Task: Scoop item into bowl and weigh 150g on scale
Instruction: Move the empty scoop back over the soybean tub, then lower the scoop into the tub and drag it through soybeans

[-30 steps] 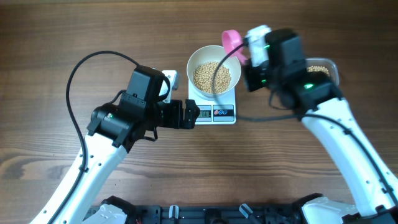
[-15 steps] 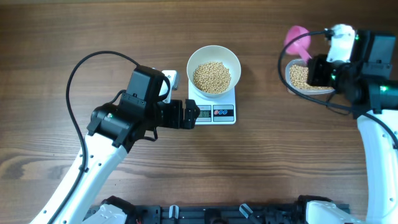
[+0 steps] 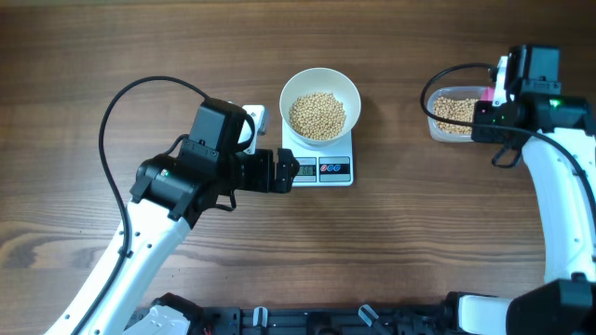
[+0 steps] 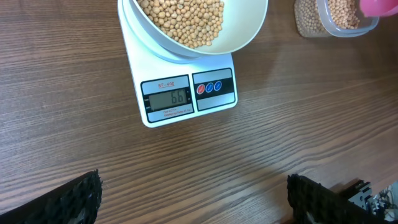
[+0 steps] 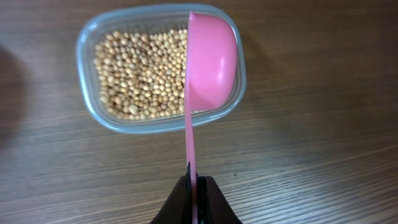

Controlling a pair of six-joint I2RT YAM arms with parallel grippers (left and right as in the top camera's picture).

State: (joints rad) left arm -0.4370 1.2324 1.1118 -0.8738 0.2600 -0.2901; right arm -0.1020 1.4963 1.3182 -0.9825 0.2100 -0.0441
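Right, straight to the writing: "SF-400" [image 4: 165,84] printed small above the grey display [image 4: 169,97] on the white scale [image 4: 221,104], and on the display itself apparently 66. Just beside it, one red and two blue buttons [image 4: 213,87] on a dark panel.

Sitting squarely on the scale, the white bowl [image 3: 296,88], partly filled with tan beans [image 3: 317,114]. All of it mid-desk, toward the far edge. More beans in a clear container [image 5: 84,93] near the right edge, in the same far half and well apart from the scale.

Now the left end effector [image 3: 282,171]: spread wide, gripping nothing, parked by the scale's left side near the display. Height above the desk [image 3: 419,251] hard to judge.

And the right end effector [image 5: 198,199]: pinched tight on the thin handle of a pink scoop [image 5: 211,62], cup turned on edge over one end of the container. Contact between cup and beans: cannot tell.

As for the surface, dark brown wood grain with fine lines running side to side, matte, filling every view border to border. Black cables looping off both arms above it.
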